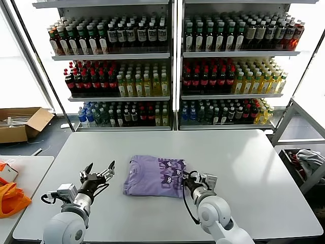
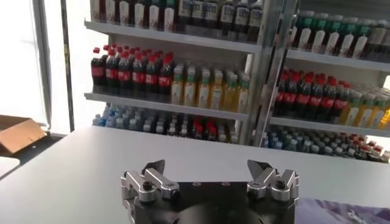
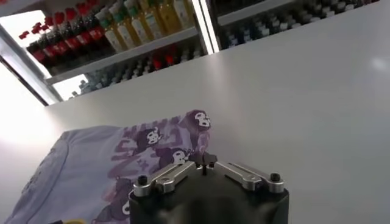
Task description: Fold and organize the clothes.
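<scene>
One light purple T-shirt (image 1: 154,175) lies folded into a neat block near the middle of the white bench (image 1: 244,168). It has dark purple letters and small white cartoon faces printed on it, and its round neck points to the robot's left.

There is one shirt, one bench and two grippers. Behind the bench stand two racks of shelves (image 1: 175,66) full of drink bottles, too many to count. One cardboard box (image 1: 20,123) sits on the floor, and an orange bag (image 1: 11,198) lies on a side table.

The right gripper (image 1: 186,179) sits at the shirt's right edge, with its fingers pinched together on the cloth. The left gripper (image 1: 100,172) is spread wide and holds nothing, just beside the shirt's left edge and not touching it.
</scene>
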Robot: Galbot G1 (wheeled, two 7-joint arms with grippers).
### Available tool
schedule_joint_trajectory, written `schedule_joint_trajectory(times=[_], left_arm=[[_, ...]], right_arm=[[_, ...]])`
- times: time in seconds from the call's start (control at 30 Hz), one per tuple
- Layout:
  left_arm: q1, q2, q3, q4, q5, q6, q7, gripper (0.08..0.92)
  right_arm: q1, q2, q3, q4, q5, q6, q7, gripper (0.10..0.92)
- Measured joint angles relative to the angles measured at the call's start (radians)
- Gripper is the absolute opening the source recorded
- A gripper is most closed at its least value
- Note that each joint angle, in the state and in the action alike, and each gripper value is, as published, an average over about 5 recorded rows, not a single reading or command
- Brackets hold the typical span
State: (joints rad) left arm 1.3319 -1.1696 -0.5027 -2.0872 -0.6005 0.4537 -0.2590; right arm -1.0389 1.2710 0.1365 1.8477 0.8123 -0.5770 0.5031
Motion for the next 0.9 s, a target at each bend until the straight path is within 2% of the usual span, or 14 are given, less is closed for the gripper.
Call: schedule_joint_trajectory(times=[0.13,0.23,0.6,0.9], left_arm=[[-0.001,-0.004,0.01,-0.003,0.002,0.001,-0.001,0.822],[0.002,-0.006,0.014,-0.008,0.002,0.004,-0.002,0.823],[0.029,-0.016,0.007,-0.022,0.002,0.005,0.001,0.823],[0.062,-0.031,-0.003,-0.04,0.006,0.002,0.009,0.823]], right_arm=[[0.007,-0.043,0.032,-0.017,-0.039,0.003,-0.025,0.113],[0.01,-0.06,0.054,-0.033,-0.096,0.01,-0.045,0.166],[-0.053,-0.045,0.066,0.033,-0.367,0.081,-0.122,0.484],[-0.042,0.041,-0.005,0.021,-0.455,0.087,-0.13,0.744]])
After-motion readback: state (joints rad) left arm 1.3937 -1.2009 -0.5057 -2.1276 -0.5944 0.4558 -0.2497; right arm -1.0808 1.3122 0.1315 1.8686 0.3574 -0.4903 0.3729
